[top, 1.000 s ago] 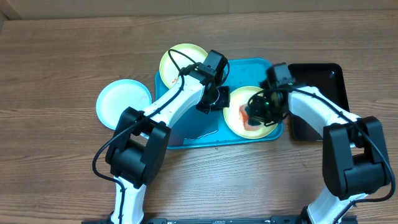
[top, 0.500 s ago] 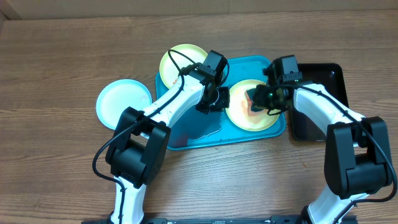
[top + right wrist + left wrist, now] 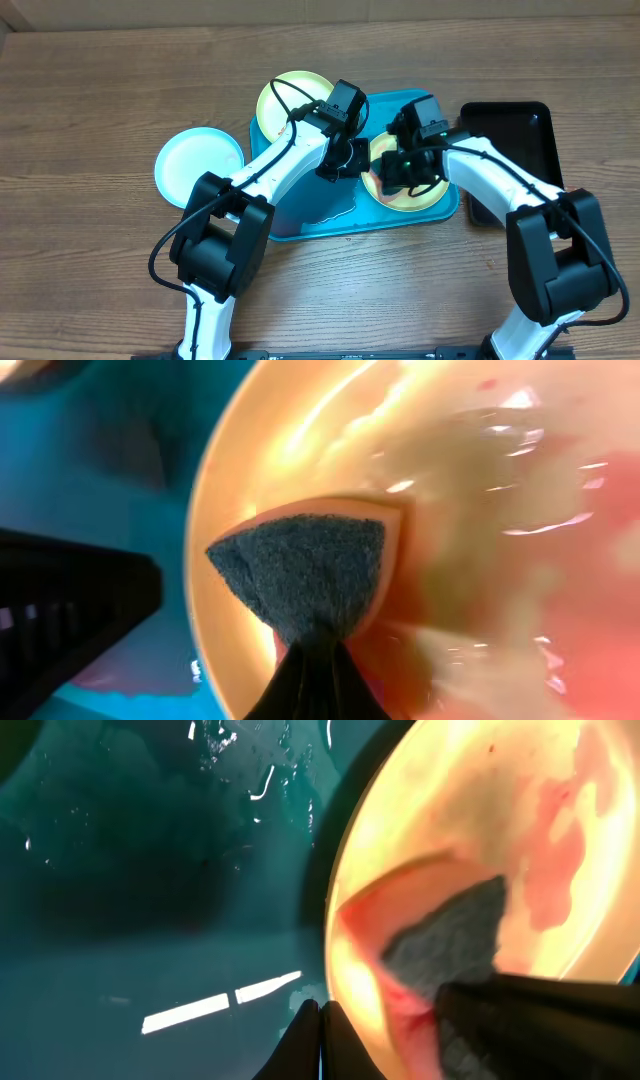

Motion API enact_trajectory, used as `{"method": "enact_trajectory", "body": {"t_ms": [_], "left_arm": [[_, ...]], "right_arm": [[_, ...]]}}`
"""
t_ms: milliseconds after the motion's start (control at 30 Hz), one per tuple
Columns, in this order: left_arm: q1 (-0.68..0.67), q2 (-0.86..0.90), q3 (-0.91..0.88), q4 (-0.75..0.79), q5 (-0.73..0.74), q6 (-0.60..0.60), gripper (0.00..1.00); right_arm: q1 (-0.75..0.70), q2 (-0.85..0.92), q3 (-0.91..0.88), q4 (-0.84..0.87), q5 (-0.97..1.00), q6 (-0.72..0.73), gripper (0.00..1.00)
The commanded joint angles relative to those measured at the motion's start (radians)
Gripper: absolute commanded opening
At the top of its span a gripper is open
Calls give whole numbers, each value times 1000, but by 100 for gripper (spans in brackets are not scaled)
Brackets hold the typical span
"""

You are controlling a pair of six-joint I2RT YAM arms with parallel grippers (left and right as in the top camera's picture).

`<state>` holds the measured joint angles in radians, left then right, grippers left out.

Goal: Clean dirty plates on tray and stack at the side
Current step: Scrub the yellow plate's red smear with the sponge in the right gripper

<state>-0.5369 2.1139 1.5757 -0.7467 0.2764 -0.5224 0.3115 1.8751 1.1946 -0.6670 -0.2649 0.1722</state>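
A pale yellow-green plate (image 3: 425, 194) smeared with red-orange sauce lies on the right half of the turquoise tray (image 3: 310, 205). My right gripper (image 3: 400, 172) is shut on a sponge (image 3: 300, 565), dark grey pad up, and presses it on the plate's (image 3: 480, 510) left part. My left gripper (image 3: 345, 160) is shut, its tips (image 3: 320, 1020) on the tray (image 3: 150, 870) right beside the plate's (image 3: 500, 840) left rim. A second yellow-green plate (image 3: 290, 100) overlaps the tray's far left corner. A pale blue-white plate (image 3: 197, 165) lies on the table to the left.
A smaller black tray (image 3: 510, 130) stands right of the turquoise tray. Water and sauce film wets the tray floor (image 3: 335, 210). The wooden table (image 3: 100, 90) surrounds everything.
My right gripper has dragged the sponge leftward across the sauced plate, from its middle to its left part near the left gripper. The left arm has stayed put.
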Motion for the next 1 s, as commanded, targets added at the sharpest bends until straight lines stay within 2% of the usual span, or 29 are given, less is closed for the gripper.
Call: {"method": "enact_trajectory", "body": {"t_ms": [0, 200, 300, 467, 500, 533, 667, 733, 967], "left_arm": [[-6, 3, 9, 16, -32, -44, 4], [-6, 5, 9, 72, -105, -135, 9], [-9, 8, 9, 100, -108, -153, 17], [-11, 26, 9, 105, -107, -166, 38], [-11, 36, 9, 106, -98, -166, 40], [-11, 44, 9, 105, -82, -165, 38], [-12, 74, 9, 127, 10, -126, 20], [-14, 81, 9, 150, 45, -95, 16], [-22, 84, 9, 144, 61, -79, 19]], "right_arm": [[-54, 1, 31, -9, -26, 2, 4], [-134, 1, 73, -54, -70, 31, 4], [-142, 1, 72, -65, -65, 34, 4], [-146, 1, 72, -78, -40, 41, 4], [-146, 1, 72, -80, -40, 41, 4], [-146, 1, 72, -83, -40, 41, 4], [-146, 1, 72, -85, -40, 41, 4], [-146, 1, 72, -89, -39, 41, 4], [-146, 1, 72, -92, -40, 40, 4]]}}
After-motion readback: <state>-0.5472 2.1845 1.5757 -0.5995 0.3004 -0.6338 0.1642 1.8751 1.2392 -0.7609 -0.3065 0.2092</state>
